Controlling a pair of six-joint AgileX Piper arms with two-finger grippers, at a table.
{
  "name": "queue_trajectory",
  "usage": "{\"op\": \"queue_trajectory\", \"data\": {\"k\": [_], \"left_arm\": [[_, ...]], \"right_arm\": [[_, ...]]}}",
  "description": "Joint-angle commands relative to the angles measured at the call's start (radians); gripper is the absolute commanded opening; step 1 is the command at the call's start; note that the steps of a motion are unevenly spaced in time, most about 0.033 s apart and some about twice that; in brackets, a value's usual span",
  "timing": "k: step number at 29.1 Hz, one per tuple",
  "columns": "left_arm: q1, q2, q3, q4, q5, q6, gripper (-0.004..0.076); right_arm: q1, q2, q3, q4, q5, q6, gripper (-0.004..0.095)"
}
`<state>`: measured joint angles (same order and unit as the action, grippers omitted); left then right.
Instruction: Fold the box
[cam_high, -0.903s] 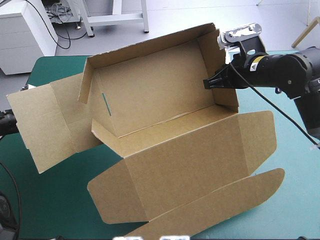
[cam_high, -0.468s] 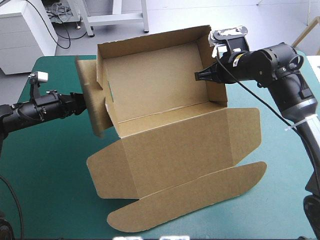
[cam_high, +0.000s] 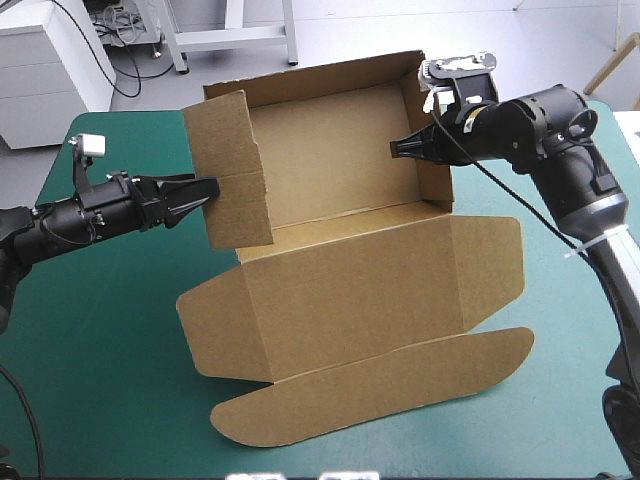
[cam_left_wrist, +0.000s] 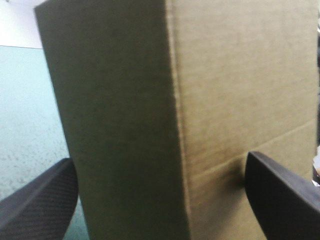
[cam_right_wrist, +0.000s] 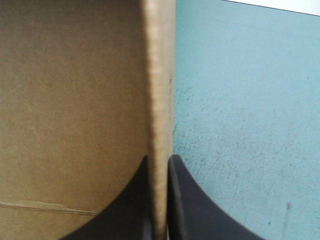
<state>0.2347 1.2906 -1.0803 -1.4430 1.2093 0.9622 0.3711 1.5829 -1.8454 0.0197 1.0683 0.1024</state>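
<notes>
Our box (cam_high: 350, 290) sits mid bench (cam_high: 100, 350), walls up, lid flat. It looks light and stiff, so we hold thin edges. Our right pincer (cam_high: 397, 150) pinches its right side; our left pincer (cam_high: 205, 190) is apart at its left side

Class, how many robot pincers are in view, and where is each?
2. The left pincer is open at the raised left wall of the box. The right pincer is shut on the edge of its right wall.

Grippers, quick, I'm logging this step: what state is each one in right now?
Left gripper: open, at the raised left wall of the box.
Right gripper: shut on the box, at its right wall.
</notes>
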Motion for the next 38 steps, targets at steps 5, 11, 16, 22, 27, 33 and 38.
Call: {"op": "queue_trajectory", "data": {"k": [5, 11, 16, 22, 27, 33, 38], "left_arm": [[-0.040, -0.029, -0.028, -0.163, 0.093, 0.025, 0.0636], [-0.068, -0.029, -0.028, -0.163, 0.091, 0.029, 0.0636], [-0.171, -0.040, -0.030, -0.020, -0.041, -0.040, 0.0622], [-0.344, -0.068, -0.092, 0.291, -0.353, -0.286, 0.0529], [-0.486, -0.070, -0.161, 0.631, -0.516, -0.623, 0.0475], [-0.640, -0.060, -0.162, 1.141, -0.634, -1.160, 0.0475], [-0.688, -0.040, -0.163, 1.355, -0.641, -1.409, 0.0475]], "right_arm": [[-0.003, -0.040, -0.029, 0.014, -0.079, 0.011, -0.0019], [0.009, -0.040, -0.029, 0.011, -0.081, 0.024, -0.0017], [0.045, -0.040, -0.029, -0.034, -0.103, 0.046, -0.0017], [0.081, -0.040, -0.029, -0.120, -0.109, 0.085, -0.0011], [0.088, -0.040, -0.029, -0.143, -0.109, 0.098, -0.0011], [0.088, -0.040, -0.029, -0.150, -0.120, 0.109, -0.0011], [0.088, -0.040, -0.029, -0.154, -0.122, 0.109, -0.0011]]}}
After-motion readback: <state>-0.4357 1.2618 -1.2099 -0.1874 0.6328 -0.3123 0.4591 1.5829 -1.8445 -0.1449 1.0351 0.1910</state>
